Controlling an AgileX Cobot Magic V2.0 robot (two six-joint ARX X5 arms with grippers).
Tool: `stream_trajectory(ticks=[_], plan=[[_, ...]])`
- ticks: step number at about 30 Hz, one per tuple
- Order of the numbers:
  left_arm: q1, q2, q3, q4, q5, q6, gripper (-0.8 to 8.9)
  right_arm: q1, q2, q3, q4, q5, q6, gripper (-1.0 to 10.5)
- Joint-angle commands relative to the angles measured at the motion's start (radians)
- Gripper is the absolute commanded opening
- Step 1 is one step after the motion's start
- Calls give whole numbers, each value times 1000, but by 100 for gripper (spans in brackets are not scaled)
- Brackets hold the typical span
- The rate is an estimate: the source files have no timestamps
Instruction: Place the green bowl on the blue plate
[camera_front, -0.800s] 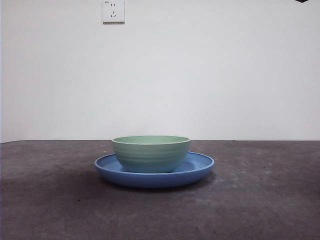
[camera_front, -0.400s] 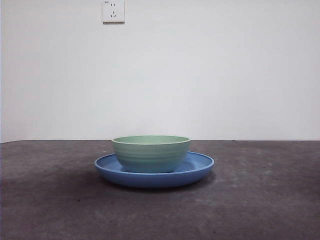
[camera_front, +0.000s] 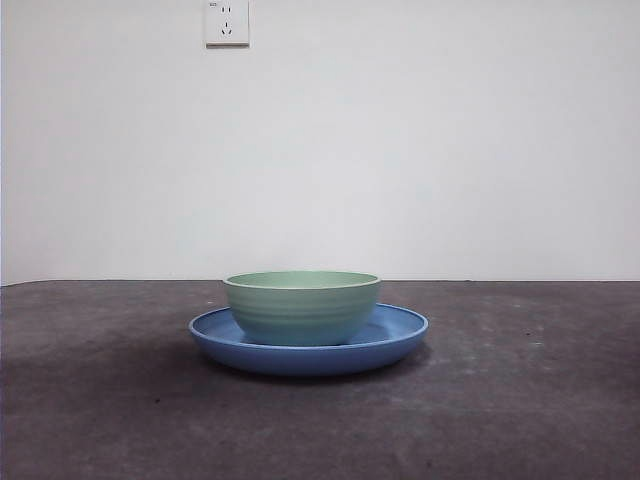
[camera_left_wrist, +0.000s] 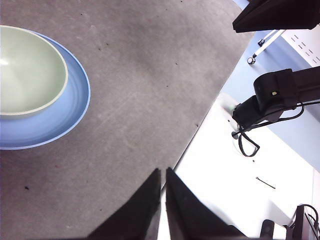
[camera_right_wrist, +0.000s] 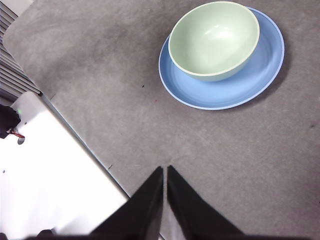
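The green bowl (camera_front: 301, 307) stands upright inside the blue plate (camera_front: 400, 338) at the middle of the dark table, a little off the plate's centre. Both wrist views look down on them: the green bowl (camera_left_wrist: 27, 70) on the blue plate (camera_left_wrist: 60, 117), and the green bowl (camera_right_wrist: 214, 40) on the blue plate (camera_right_wrist: 240, 85). My left gripper (camera_left_wrist: 162, 176) is shut and holds nothing, well away from the plate over the table's edge. My right gripper (camera_right_wrist: 165, 172) is shut too, empty, and high above the table's edge, far from the plate.
A white wall with a socket (camera_front: 226, 22) stands behind the table. The grey mat's edge meets a white surface (camera_right_wrist: 55, 170) under both grippers. The other arm's black base (camera_left_wrist: 272, 97) shows beyond the table edge in the left wrist view.
A black arm tip at the top right corner of the front view has gone out of view. The bowl and plate have not moved.
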Motion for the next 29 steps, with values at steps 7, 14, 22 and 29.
stream_trajectory(ticks=[7, 14, 22, 29], plan=[[-4, 6, 8, 4, 4, 6, 15, 6, 8, 21, 11, -2, -12, 6], [98, -120, 2, 177, -146, 58, 15, 6, 8, 21, 11, -2, -12, 6], [360, -407, -203, 714, -511, 57, 15, 6, 7, 21, 11, -2, -12, 6], [470, -639, -476, 836, -782, 51, 15, 6, 7, 21, 11, -2, -12, 6]])
